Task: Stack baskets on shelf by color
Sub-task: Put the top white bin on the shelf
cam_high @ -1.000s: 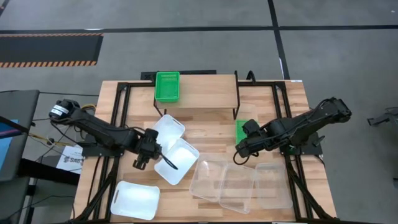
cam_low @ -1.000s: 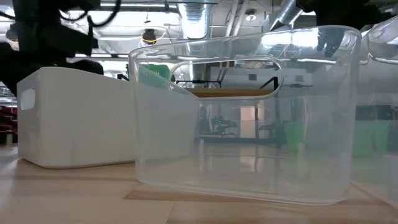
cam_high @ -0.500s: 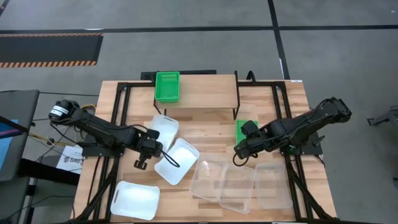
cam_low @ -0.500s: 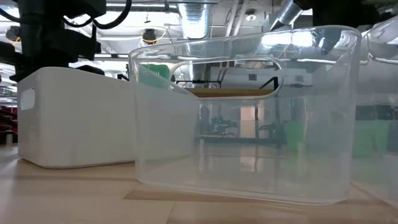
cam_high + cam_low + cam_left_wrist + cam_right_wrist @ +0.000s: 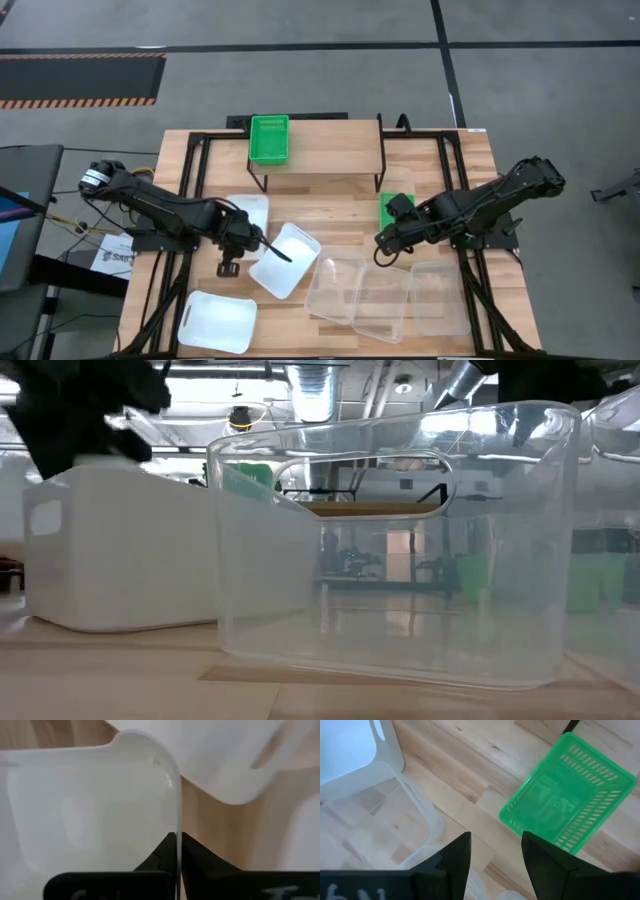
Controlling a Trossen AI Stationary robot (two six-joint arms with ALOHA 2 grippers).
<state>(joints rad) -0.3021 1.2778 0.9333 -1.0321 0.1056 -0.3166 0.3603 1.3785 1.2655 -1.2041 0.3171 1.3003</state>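
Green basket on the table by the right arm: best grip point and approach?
Take the green basket by one thin side wall near the rim, coming from above with one finger inside and one outside. It sits upright and open-topped on the table, and its slotted walls look slim enough for the right gripper, which hovers open just short of it.
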